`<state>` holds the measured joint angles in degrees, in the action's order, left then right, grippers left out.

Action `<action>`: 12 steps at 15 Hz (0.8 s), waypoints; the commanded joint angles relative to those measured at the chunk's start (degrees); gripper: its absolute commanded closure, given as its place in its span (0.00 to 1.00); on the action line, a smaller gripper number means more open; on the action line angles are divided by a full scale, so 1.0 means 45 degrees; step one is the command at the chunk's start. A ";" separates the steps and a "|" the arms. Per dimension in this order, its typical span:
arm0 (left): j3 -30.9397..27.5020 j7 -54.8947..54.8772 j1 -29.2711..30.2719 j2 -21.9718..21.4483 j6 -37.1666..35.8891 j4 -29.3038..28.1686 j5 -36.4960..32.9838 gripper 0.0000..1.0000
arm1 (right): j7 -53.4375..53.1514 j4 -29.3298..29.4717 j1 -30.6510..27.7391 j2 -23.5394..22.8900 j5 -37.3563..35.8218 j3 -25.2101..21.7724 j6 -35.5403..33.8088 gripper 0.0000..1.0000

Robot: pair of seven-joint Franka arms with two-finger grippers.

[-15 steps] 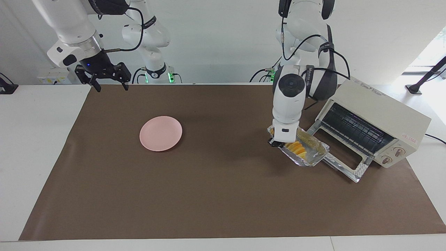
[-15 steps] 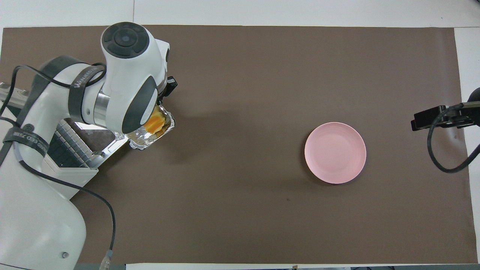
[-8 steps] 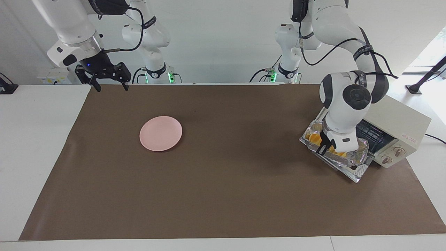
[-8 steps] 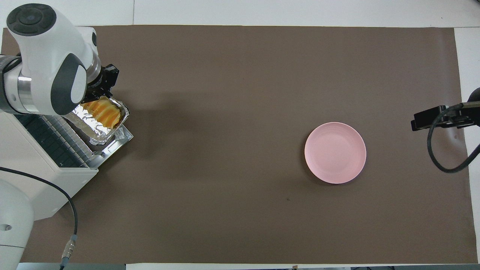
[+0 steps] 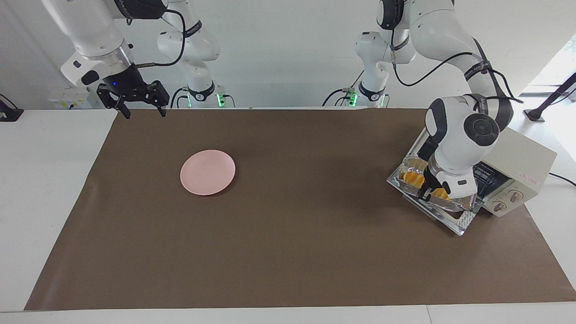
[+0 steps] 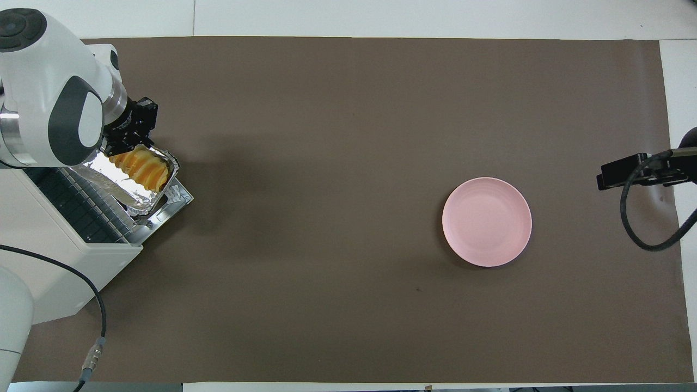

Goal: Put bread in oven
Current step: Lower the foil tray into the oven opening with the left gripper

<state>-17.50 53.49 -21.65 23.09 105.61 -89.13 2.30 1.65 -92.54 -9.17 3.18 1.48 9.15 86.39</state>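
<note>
The yellow-orange ridged bread (image 5: 414, 178) (image 6: 139, 166) lies in a crinkled foil tray (image 5: 455, 205) (image 6: 115, 179). My left gripper (image 5: 425, 194) (image 6: 118, 146) is shut on the tray's rim and holds it just over the dropped-open glass door (image 5: 460, 221) (image 6: 175, 198) of the cream-white oven (image 5: 517, 157) (image 6: 60, 256), at the mouth of the cavity. The left arm's wrist hides part of the tray and the oven opening in the facing view. My right gripper (image 5: 145, 112) waits open and empty, raised over the middle of the mat's edge at the right arm's end.
A round pink plate (image 5: 208, 172) (image 6: 486, 221) lies on the brown mat (image 5: 288, 252) toward the right arm's end. The oven sits slantwise on the mat's corner at the left arm's end, its knobs (image 5: 507, 200) facing away from the robots.
My left arm has carried the tray with the bread from beside the oven door to over the door, turning it toward the oven's opening. The right arm has not moved.
</note>
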 commanded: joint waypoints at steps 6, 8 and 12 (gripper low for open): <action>0.0081 -0.1220 0.0982 -0.0757 -0.0715 -0.0545 0.0329 1.00 | 0.0355 -0.0119 -0.0170 0.0133 -0.0094 0.0095 -0.0097 0.00; 0.0081 -0.1727 0.1255 -0.0815 -0.0871 -0.0545 0.0329 1.00 | 0.0355 -0.0139 -0.0170 0.0133 -0.0094 0.0095 -0.0097 0.00; 0.0061 -0.2724 0.1860 -0.1011 -0.1164 -0.0662 0.0329 1.00 | 0.0355 -0.0139 -0.0170 0.0133 -0.0094 0.0095 -0.0117 0.00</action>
<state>-17.53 43.73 -14.77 20.87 101.18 -89.87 2.60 1.65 -92.55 -9.17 3.18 1.48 9.15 86.39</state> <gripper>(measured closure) 0.982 0.000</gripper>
